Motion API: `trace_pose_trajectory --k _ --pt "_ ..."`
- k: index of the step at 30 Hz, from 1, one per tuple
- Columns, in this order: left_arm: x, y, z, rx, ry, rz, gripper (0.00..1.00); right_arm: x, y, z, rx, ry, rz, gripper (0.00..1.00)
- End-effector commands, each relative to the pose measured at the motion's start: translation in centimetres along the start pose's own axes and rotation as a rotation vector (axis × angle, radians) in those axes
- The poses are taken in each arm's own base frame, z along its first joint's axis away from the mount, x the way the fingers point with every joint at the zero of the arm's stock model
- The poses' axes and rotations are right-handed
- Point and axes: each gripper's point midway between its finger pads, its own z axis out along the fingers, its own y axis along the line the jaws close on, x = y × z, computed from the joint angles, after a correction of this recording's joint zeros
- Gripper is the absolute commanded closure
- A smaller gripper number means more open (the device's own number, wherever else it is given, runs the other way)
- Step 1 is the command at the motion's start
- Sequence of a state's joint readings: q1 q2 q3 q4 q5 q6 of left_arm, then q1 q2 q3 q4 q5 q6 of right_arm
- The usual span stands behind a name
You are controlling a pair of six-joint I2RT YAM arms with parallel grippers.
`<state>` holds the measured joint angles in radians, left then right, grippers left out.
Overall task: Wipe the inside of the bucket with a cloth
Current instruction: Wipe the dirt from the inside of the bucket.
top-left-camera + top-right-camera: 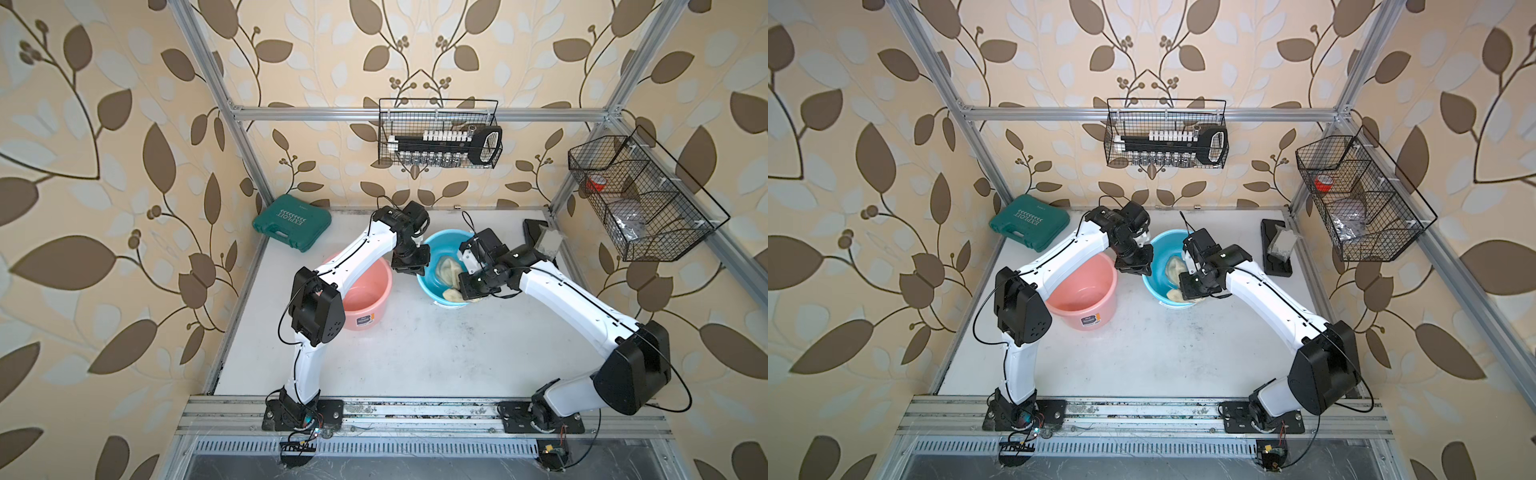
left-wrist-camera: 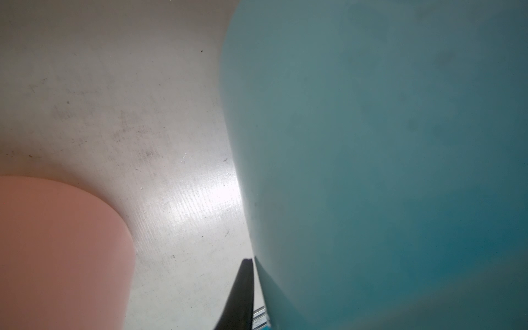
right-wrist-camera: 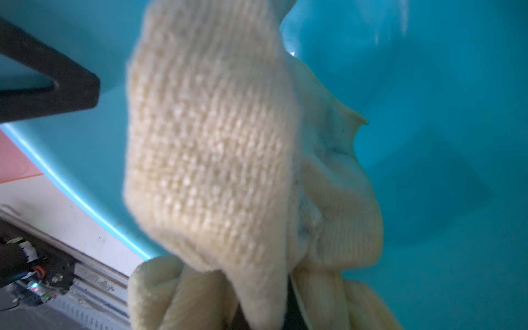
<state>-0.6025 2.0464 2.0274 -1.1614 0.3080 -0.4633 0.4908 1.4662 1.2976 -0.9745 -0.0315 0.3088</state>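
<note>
While cloth (image 3: 211,137) hides right hand (image 1: 468,291) clenched on it, left hand (image 1: 409,266) grips blue bucket (image 1: 446,245) rim

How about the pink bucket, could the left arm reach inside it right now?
Probably, but not right away. The pink bucket stands open just under the left arm, with nothing covering it. But the left gripper is shut on the blue bucket's rim, so it would need to let go first.

Two buckets (image 1: 365,309) (image 1: 441,240), one cloth (image 1: 446,269), two wire baskets (image 1: 390,124) (image 1: 665,243)
</note>
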Motion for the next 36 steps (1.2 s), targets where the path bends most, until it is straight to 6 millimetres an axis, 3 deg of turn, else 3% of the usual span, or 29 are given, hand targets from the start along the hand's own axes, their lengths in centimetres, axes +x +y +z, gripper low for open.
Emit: trace_pose_trajectory --k 1,7,11,14,16,19,22,27,31,36 --pt "-1.6 0.5 -1.6 -0.015 -0.060 -0.016 1.00 2.7 -3.5 -1.9 0.191 0.084 -0.005 1.00" --pt "-1.8 0.9 -2.0 -0.011 -0.059 -0.022 1.00 2.7 -7.5 -5.0 0.358 -0.007 0.046 1.00" --pt "-1.7 0.9 -2.2 -0.006 -0.057 -0.023 1.00 2.1 -12.0 -9.2 0.500 -0.127 0.127 1.00" --pt "-1.7 0.7 -2.2 0.004 -0.052 -0.024 1.00 1.1 -13.9 -12.5 0.524 -0.248 0.183 1.00" --pt "-1.5 0.4 -2.2 0.021 -0.043 -0.027 1.00 -0.1 -12.8 -14.2 0.443 -0.358 0.188 1.00" --pt "-1.5 0.3 -2.3 0.029 -0.044 -0.027 1.00 -2.2 -8.3 -15.6 0.167 -0.480 0.156 1.00" --pt "-1.4 0.0 -2.3 0.044 -0.036 -0.028 1.00 -3.9 -4.2 -15.6 -0.050 -0.474 0.119 1.00" --pt "-0.7 -0.9 -2.8 0.060 -0.023 -0.011 1.00 -6.3 1.2 -14.1 -0.270 -0.443 0.056 1.00" --pt "0.3 -1.9 -3.0 0.068 -0.008 0.001 1.00 -8.3 3.1 -11.9 -0.295 -0.415 0.044 1.00" --pt "1.6 -3.0 -3.4 0.093 0.023 0.002 1.00 -10.4 4.3 -7.2 -0.205 -0.340 0.010 1.00"
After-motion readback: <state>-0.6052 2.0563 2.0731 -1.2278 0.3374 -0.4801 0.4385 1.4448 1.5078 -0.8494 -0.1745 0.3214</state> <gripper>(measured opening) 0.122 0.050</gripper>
